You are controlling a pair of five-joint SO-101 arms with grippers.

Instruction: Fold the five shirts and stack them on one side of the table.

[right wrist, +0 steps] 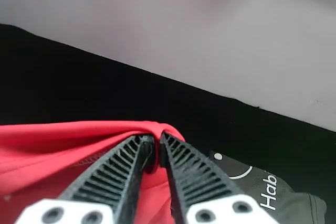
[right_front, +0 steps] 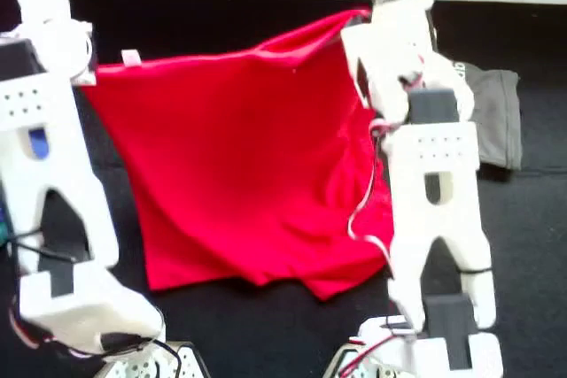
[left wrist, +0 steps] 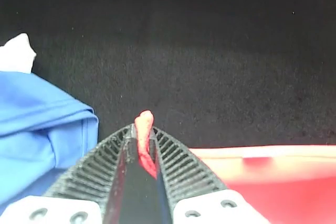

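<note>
Evidently early in the job, a red shirt (right_front: 248, 157) lies open and unfolded across the middle of the black worktop (right_front: 266, 334), its far edge lifted between two white arms. A dark grey shirt (right_front: 496, 117) rests at the far right and seems to be folded already. A blue shirt (left wrist: 37, 129) lies bunched at the left, close to the left arm, apparently still waiting. With three shirts countable and only one seemingly folded, most of the folding and stacking looks left to do. The left gripper (left wrist: 143, 127) has its fingers clenched on the red shirt's far left corner, a nub of cloth poking out past the tips. The right gripper (right wrist: 155, 141) has its fingers pinched tight on the far right corner, with red fabric gathered between them.
</note>
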